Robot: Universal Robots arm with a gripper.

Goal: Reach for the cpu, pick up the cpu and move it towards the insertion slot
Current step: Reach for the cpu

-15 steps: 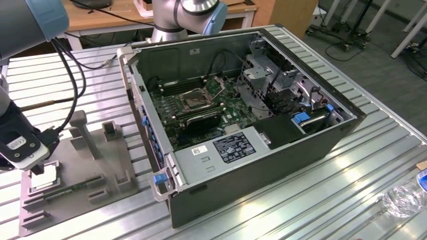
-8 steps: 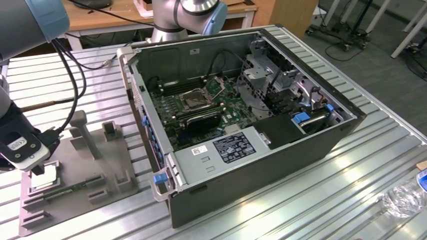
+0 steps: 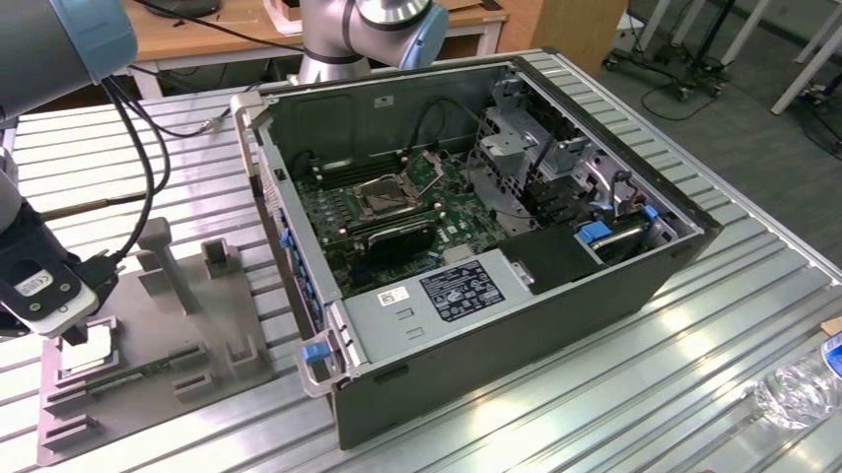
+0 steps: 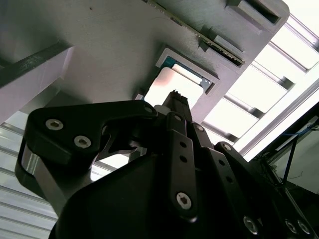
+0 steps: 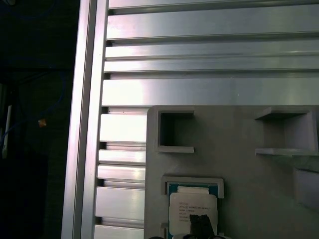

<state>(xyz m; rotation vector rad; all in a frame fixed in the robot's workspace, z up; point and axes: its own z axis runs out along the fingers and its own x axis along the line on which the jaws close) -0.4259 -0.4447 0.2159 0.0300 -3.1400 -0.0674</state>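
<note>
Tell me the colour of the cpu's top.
Silvery-white, with a blue-green edge around it; the cpu shows best in the first wrist view.

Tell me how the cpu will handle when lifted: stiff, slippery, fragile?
Likely stiff: the cpu is a flat square. Probably slippery, given its smooth pale top. The raised rim on the fixture plate would likely block sideways pushes.

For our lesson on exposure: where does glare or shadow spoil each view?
Second wrist view: the cpu lid and the table slats wash out white. First wrist view: several slats glare; beyond the table edge all is dark. Exterior view: reflections streak the table near the water bottle.
</note>
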